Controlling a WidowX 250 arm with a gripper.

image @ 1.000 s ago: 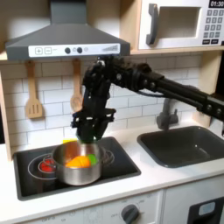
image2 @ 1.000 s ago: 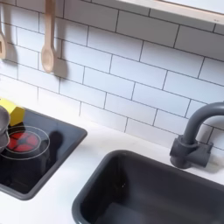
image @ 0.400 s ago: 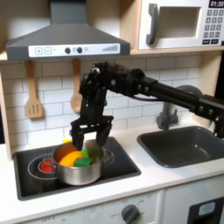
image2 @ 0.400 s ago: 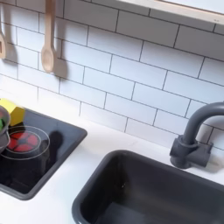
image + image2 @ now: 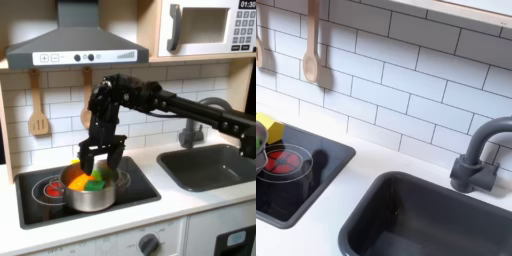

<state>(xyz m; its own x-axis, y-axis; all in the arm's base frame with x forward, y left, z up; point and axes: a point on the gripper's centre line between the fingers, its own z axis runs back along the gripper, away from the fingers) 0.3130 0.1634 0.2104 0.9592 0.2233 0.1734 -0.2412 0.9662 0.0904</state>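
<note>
Above pot (image 5: 90,187) (first exterior view), spread jaws.

Arm reaches in from the first exterior view's right, bent downward; gripper (image 5: 101,160) points down, fingers spread.

Def a toy play kitchen w/ white subway tile wall (image 5: 406,90), black stovetop (image 5: 60,195) under a range hood (image 5: 75,45), microwave (image 5: 205,25) up top, dark sink (image 5: 421,215) w/ grey faucet (image 5: 478,155), wooden spoons (image 5: 311,40) hanging.
</note>
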